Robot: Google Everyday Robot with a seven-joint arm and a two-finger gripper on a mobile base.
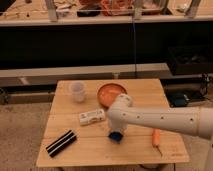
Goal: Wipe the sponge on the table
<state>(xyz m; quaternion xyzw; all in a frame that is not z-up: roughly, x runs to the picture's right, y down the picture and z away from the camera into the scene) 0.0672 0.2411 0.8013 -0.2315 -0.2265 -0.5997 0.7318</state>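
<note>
Single view, elevated, angled down across the table (146,91) toward dark shelving (100,45) at frame top; moderate distance, whole top visible. Arm (165,120) extends from right edge; gripper (116,132) lower centre.

Warm, dim indoor light with an amber cast. The pale wooden counter (145,95) is the brightest area, lit evenly from above, with no glare. The white arm (165,120) catches the same light. It ends in the hand (116,131), toward 6 o'clock from the counter's middle, at the dark blue sponge (116,136), which looks nearly black there. Shadows on the counter are soft and faint. Toward 12 o'clock, a wide band under a shelf (100,20) sinks into deep darkness, while the shelf top glows brighter.
</note>
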